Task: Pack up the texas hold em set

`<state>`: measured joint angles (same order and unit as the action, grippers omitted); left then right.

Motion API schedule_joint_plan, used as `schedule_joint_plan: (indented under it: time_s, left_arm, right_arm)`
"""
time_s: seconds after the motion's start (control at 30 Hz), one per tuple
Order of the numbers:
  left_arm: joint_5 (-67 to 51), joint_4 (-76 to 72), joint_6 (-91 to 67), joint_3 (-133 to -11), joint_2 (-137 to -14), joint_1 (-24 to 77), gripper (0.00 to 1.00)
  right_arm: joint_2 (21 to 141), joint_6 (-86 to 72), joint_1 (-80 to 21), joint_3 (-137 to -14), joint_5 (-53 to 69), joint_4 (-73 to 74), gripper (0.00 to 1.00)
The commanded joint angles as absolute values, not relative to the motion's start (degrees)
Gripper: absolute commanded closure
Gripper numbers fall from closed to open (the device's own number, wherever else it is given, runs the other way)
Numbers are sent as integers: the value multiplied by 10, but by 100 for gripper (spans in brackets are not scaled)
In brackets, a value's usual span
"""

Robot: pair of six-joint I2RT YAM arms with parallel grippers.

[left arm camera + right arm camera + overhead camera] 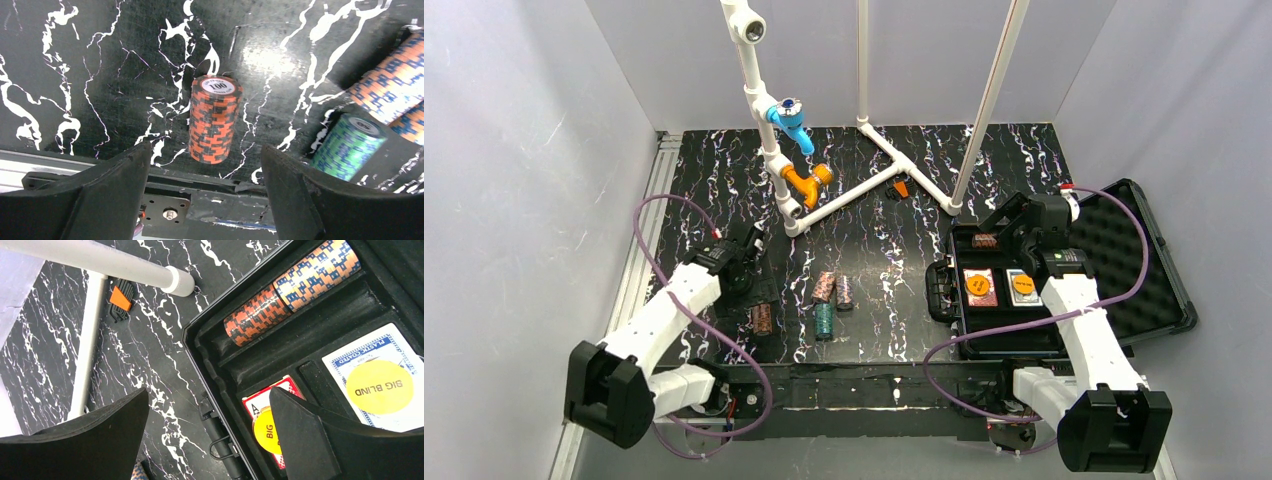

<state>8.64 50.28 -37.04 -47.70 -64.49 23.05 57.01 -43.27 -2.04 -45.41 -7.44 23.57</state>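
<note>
A reddish-brown and black chip stack [215, 120] marked 100 lies on its side just ahead of my left gripper [205, 150], which is open with nothing between its fingers. To its right are a teal stack [347, 147] and orange-and-blue stacks [395, 85] lying down. From above, these stacks [825, 287] sit mid-table. The black case [1159, 300] lies open at the right. Two chip stacks [257, 315] lie in its groove, and a red deck [260, 402] and a blue deck [350, 357] each carry a yellow disc. My right gripper [207, 392] hangs open over the case's left edge.
A white pipe frame [864, 190] with blue [792, 120] and orange [809, 182] fittings stands at the back of the table. A small orange-and-black object [120, 300] lies by a pipe foot. The case handle [220, 445] sticks out toward the loose stacks. White walls enclose the table.
</note>
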Motion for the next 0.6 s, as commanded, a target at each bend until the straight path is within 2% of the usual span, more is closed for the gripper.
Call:
schedule_joint_plan:
  time_s: [0.0,0.17,0.47,0.57]
  left_arm:
    - [99,480,-381,-451,-684,229,24]
    - [73,446,-379,-434,-719,230,32]
    - [55,418,-385,-422,-769,230,35]
    - [51,400,-387,-410,-777,230,40]
  right_arm:
    - [557,-407,-26,-447,-52,201,2]
    - [552,-400,-30,-442,-42,193,2]
    - [548,-401,-32,-437,-28,196,2]
    - [544,-401,-32,-434,-27,197,2]
